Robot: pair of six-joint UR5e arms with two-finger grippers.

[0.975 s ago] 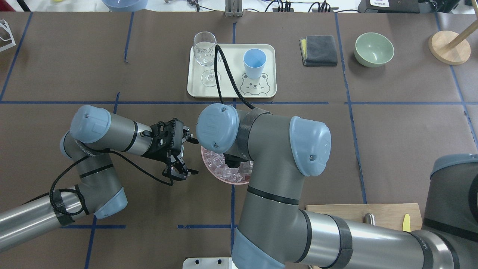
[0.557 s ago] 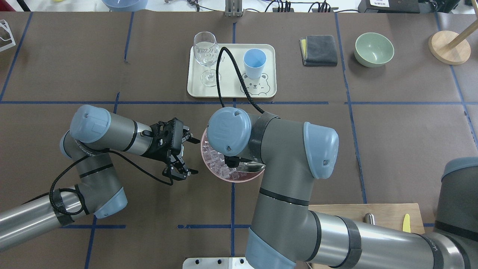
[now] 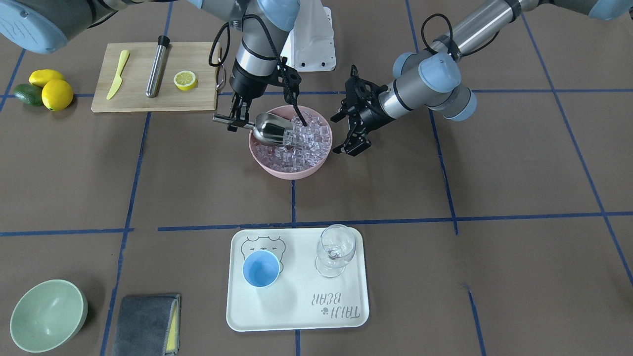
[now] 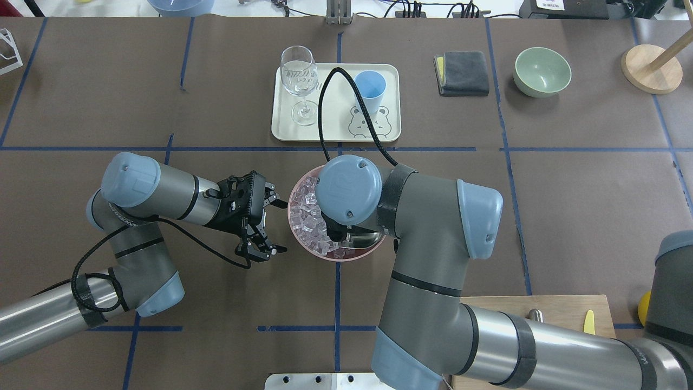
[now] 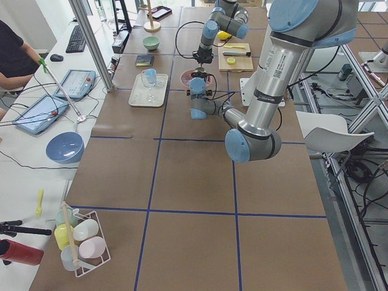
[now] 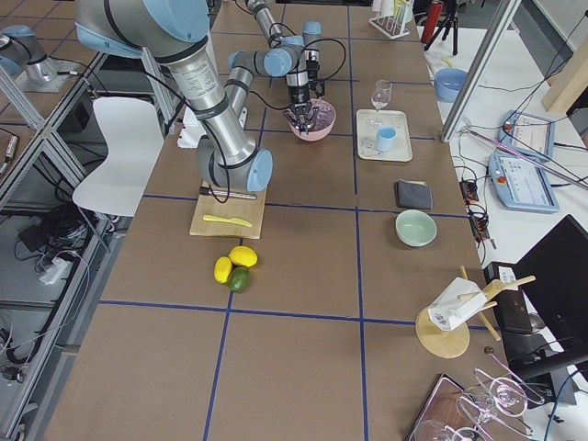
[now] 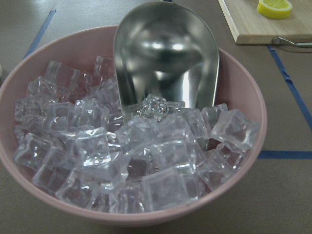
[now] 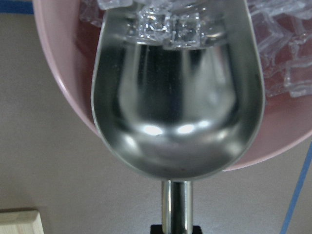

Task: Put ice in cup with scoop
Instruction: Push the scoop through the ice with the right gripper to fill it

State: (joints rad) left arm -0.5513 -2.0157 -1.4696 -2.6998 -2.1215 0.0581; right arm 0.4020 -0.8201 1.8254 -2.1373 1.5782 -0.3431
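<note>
Judging from the cup (image 3: 261,268), whose pale blue inside shows bare, no ice has reached it yet, and the work sits at the loading step. The right gripper (image 3: 235,116) is pinched on the thin rod handle of the scoop (image 3: 271,129). It holds the scoop low across the rim of the pink bowl (image 3: 289,174), on the robot's right side, with its open mouth pushed against the ice (image 3: 307,140). In the right wrist view only a couple of cubes sit at the lip and the rest of the trough is bare, so a proper load is not yet gathered. What remains, as I read it, is to drive the scoop deeper and lift it level. It then has to travel to the tray (image 3: 296,309), where the cup stands beside the wine glass (image 3: 336,249), well apart from the bowl, and be tipped in. The left gripper (image 4: 277,227) hangs just beside the bowl with its fingers spread, gripping nothing. The scoop is polished steel, mirror-bright, with a rounded trough. The ice is a heap of clear, glassy cubes filling most of the bowl.
</note>
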